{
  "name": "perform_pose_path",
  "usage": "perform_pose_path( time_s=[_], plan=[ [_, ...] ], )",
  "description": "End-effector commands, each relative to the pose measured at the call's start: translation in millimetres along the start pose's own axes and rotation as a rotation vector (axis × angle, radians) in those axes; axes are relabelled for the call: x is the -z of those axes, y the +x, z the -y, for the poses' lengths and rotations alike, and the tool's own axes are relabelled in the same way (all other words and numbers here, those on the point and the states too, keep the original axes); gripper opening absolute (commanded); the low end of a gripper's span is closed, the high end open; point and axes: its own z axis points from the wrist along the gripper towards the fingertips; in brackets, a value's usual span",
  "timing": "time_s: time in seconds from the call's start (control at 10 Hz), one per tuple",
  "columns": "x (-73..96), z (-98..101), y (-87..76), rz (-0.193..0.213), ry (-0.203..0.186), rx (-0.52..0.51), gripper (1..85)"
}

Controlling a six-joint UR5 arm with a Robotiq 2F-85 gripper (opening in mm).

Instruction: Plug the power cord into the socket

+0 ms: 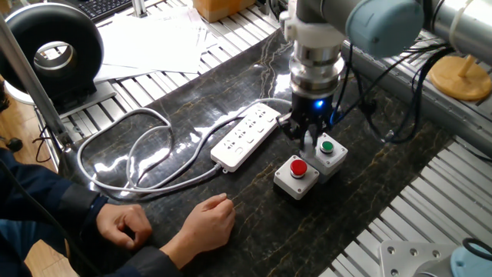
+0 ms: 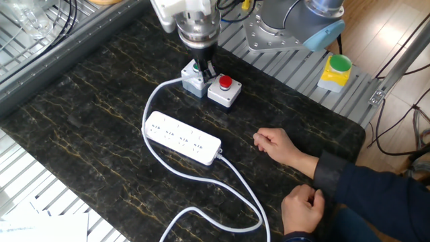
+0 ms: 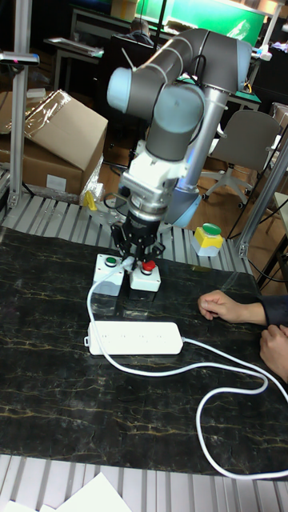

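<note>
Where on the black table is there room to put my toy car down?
Bare patches: left of the power strip toward the metal rails, and between the person's hand and red button box. Crowded: around the gripper, button boxes and looping power cord.

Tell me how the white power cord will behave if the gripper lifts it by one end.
The power cord lies in loose loops on the table, so it is probably floppy and would sag and trail. It looks thin, so likely light. It joins the power strip, which might get dragged along.
</note>
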Motion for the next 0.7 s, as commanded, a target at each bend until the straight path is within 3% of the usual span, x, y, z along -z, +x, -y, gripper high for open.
perform_pose_path(
  time_s=[0.0, 0.1, 0.2, 0.3, 0.4, 0.5, 0.6],
  plan=[
    [19.9, 28.0, -35.3, 0.105, 0.068, 0.337, 1.7],
    [20.3, 23.7, -55.5, 0.17, 0.076, 0.458, 1.7],
    [18.8, 11.2, -67.1, 0.21, 0.065, 0.505, 1.7],
    [15.1, -3.9, -67.1, 0.214, 0.024, 0.565, 1.7],
    [13.3, 10.5, -84.3, 0.239, 0.109, 0.658, 1.7],
    [9.0, 3.8, -92.6, 0.256, 0.106, 0.686, 1.7],
    [1.0, -10.6, -91.5, 0.246, 0.049, 0.672, 1.7]
  ],
)
